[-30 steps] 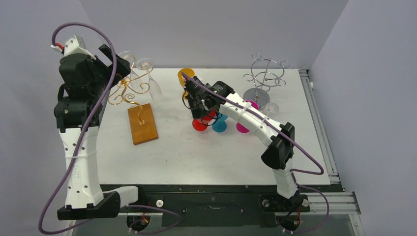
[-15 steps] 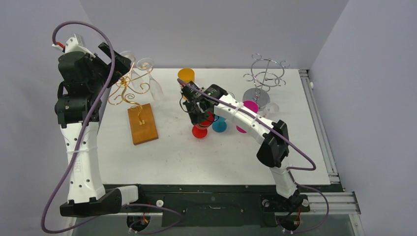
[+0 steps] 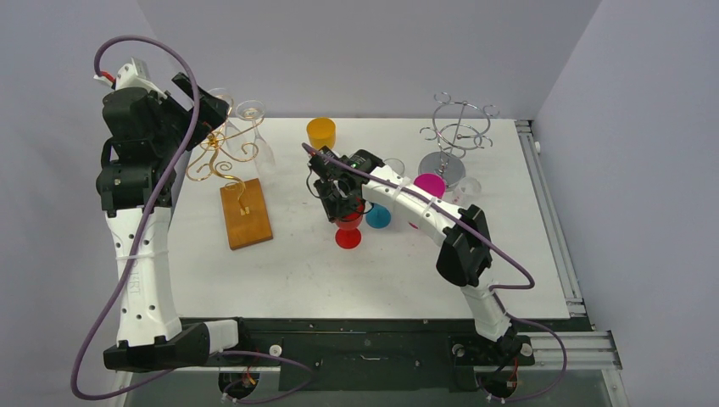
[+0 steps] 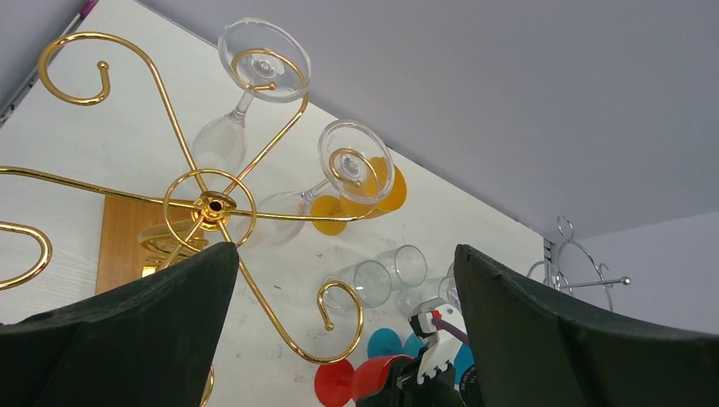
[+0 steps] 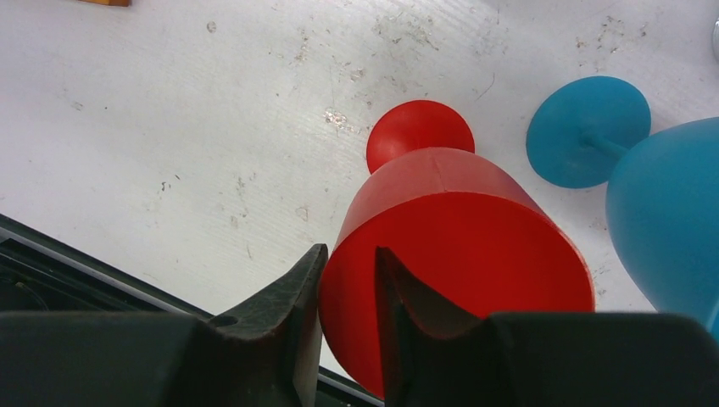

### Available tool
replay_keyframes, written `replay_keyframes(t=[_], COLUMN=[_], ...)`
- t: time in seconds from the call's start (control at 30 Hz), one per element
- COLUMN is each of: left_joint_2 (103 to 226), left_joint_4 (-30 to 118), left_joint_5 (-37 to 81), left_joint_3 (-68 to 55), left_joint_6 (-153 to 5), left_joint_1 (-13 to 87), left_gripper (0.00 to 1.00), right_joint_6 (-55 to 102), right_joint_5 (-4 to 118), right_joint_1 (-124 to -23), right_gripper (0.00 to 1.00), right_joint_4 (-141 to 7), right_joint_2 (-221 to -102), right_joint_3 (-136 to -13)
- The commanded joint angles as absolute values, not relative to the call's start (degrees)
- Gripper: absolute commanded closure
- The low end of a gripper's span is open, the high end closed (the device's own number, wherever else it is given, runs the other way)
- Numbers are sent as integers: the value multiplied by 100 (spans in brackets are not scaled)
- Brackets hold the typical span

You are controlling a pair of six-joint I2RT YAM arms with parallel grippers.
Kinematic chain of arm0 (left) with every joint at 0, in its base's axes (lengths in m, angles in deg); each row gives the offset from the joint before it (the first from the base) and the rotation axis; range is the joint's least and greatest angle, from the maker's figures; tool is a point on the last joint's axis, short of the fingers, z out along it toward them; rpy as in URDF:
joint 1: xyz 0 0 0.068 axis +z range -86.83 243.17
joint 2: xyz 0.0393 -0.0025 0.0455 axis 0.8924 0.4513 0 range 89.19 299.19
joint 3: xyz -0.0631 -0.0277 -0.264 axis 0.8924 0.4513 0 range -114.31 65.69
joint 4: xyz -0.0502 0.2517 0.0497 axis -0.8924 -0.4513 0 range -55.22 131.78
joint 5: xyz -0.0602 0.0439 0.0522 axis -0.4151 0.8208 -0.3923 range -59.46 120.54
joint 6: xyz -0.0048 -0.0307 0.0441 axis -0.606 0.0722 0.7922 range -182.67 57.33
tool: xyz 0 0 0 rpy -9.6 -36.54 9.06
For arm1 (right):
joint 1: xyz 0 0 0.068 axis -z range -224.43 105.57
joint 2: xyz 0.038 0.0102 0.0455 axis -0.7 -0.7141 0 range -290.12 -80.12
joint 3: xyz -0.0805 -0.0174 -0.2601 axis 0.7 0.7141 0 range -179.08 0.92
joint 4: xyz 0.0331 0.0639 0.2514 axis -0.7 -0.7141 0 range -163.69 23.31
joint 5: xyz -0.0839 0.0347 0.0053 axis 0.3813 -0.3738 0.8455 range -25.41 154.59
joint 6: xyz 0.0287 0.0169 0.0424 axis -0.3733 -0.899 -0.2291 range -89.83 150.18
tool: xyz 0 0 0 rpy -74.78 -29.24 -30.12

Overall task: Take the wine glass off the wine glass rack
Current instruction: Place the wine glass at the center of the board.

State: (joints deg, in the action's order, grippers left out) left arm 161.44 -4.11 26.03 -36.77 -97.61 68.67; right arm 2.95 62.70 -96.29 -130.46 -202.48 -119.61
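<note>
The right gripper opens around the red wine glass's rim; the left gripper gapes empty near the gold rack. The left-arm lettering looks unreadable.

Blue glass cut off at right edge; gold rack base partly behind fingers.

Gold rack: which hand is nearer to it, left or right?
Left. The left hand hovers open just above the gold rack; the right hand is far off to the right, opening around the red glass's rim.
</note>
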Motion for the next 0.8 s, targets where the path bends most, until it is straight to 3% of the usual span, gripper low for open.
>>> replay_keyframes(t=[0.0, 0.77], left_joint_2=[16159, 16119], left_joint_4=[-26, 58], left_joint_5=[2489, 2307], left_joint_3=[-3679, -3609], left_joint_6=[-9753, -9824], left_joint_1=[6915, 6915], left_gripper=[4, 4], right_joint_6=[337, 77], right_joint_5=[6415, 6769], right_joint_1=[-9689, -9699], right_gripper=[75, 52], right_joint_4=[-13073, -13009], right_joint_2=[-20218, -19367], right_joint_3=[-12119, -12193])
